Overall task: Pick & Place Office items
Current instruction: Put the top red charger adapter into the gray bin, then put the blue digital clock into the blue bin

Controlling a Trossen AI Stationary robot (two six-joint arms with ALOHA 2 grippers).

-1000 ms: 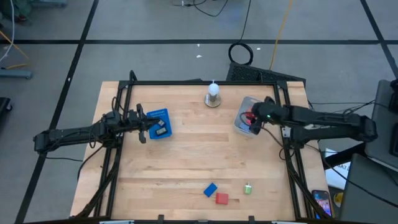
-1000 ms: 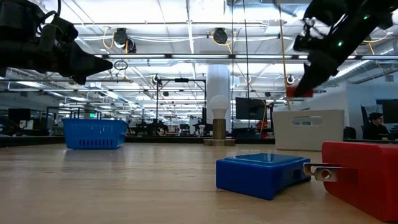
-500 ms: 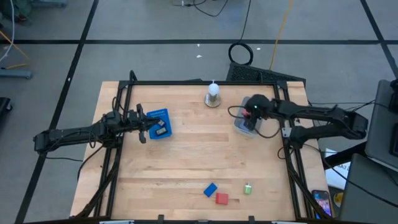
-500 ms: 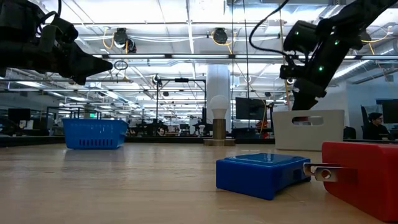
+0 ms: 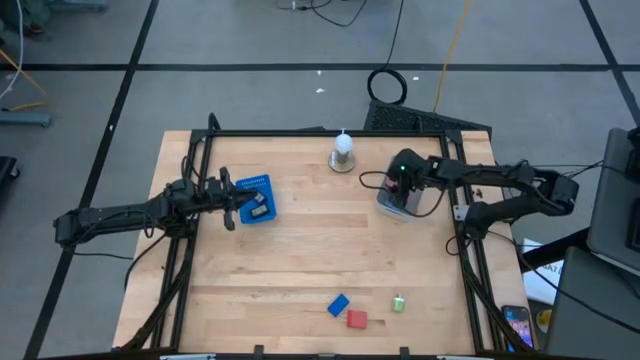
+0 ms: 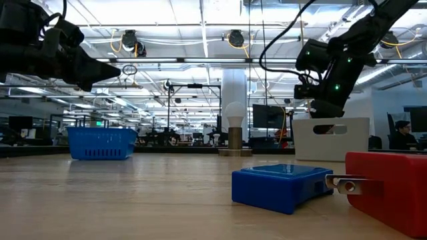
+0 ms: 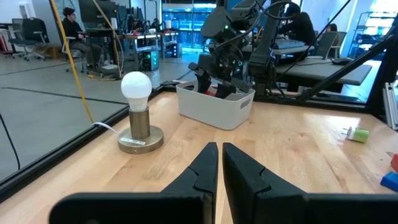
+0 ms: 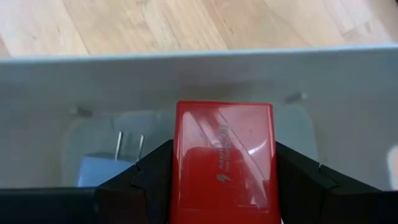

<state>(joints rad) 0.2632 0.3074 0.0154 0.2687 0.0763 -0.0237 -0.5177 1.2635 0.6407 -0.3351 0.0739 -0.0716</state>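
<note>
A shiny red block-shaped charger plug (image 8: 224, 158) is being held between the two dark fingers of the right pincer (image 8: 224, 171), down inside the pale grey plastic tub (image 5: 393, 198) at the far right of the wooden bench (image 5: 320, 250). The red block is being kept inside the tub, not yet let go. Under it, at the bottom of the tub, a pale blue plug with two metal prongs (image 8: 107, 165) is lying. So at least one piece is already being kept in the tub, and a second one is about to be let go there, as far as can be judged.

Three small pieces are being left at the near edge of the bench: a blue block (image 5: 338, 304), a red block (image 5: 357, 319) just beside it, and a tiny green piece (image 5: 398, 302) a little apart. These are probably the next ones to be picked up.

The left pincer (image 7: 220, 157) is being held shut with nothing in it, beside the blue plastic basket (image 5: 256, 199) on the left side of the bench. A dark piece (image 5: 258, 207) is sitting in that basket; what it is cannot be told. A white bulb lamp on a round base (image 5: 343, 152) is standing at the far edge.
</note>
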